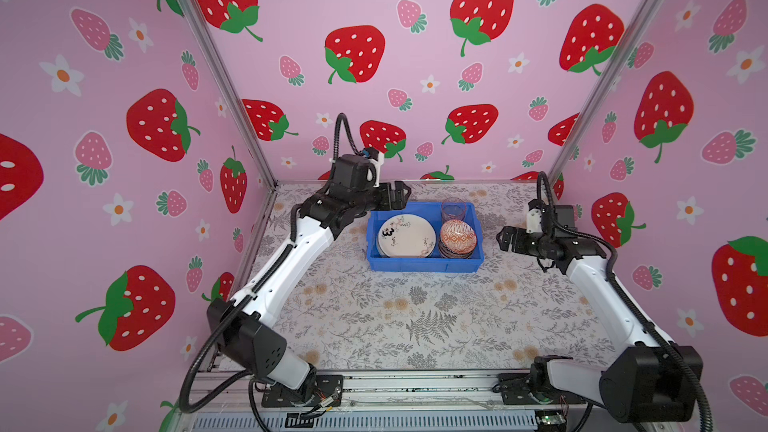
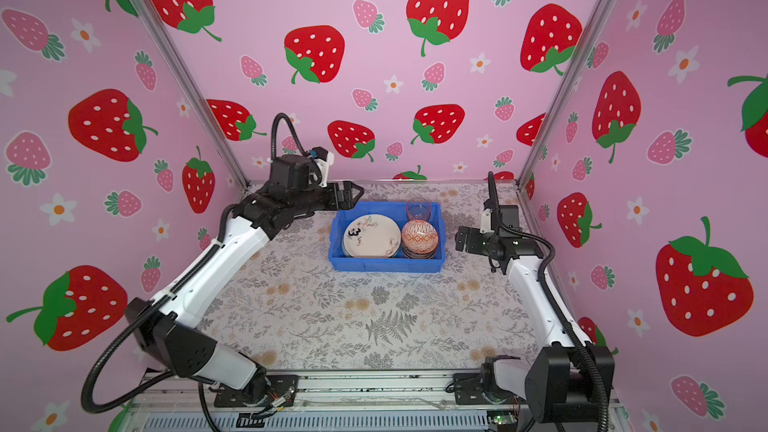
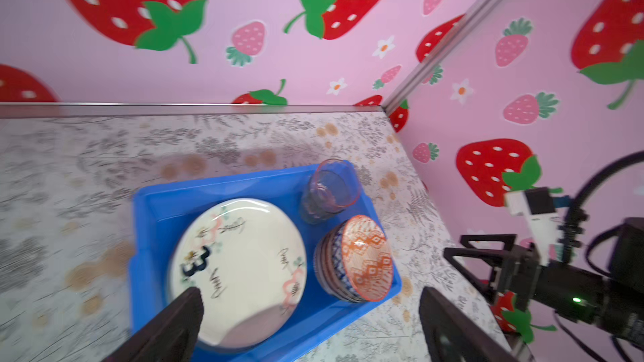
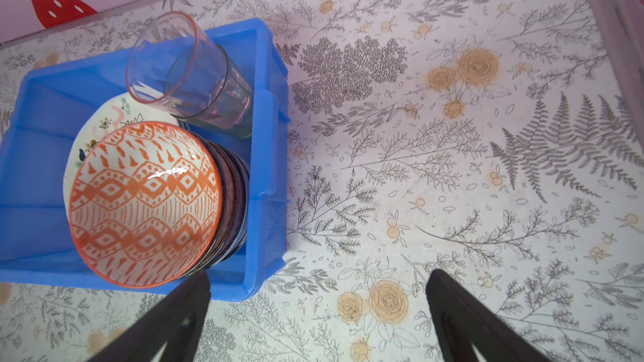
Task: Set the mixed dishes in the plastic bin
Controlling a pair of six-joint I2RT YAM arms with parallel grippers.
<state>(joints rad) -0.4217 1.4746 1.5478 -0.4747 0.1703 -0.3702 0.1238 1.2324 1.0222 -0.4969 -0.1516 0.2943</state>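
One blue plastic bin (image 1: 424,265) (image 2: 386,265) (image 3: 156,210) (image 4: 268,168), set toward the far middle of the floral table (image 1: 395,317); all visible dishes inside it.

Left half of the bin: one stack of plates, topped by the cream plate with the black "3" (image 1: 409,238) (image 2: 374,236) (image 3: 244,255) (image 4: 104,116); a pale rim peeking from beneath, number of lower plates impossible to tell.

Right half, near side: one stack of bowls, orange bowl (image 1: 457,234) (image 2: 419,234) (image 3: 366,259) (image 4: 146,200) uppermost, a blue-patterned one directly under it in the left wrist view, darker rims lower down; exact count unclear.

Far right corner: two tumblers (image 1: 454,209) (image 2: 417,209) (image 3: 331,189) (image 4: 174,64), nested, pink-tinted one inside a darker one.

Two grippers; left gripper (image 1: 401,195) (image 2: 349,195) (image 3: 310,296) near the bin's far left corner, fingers spread wide, nothing between them; right gripper (image 1: 503,238) (image 2: 461,238) (image 4: 320,275) just right of the bin, clear of its wall, likewise spread wide and empty.
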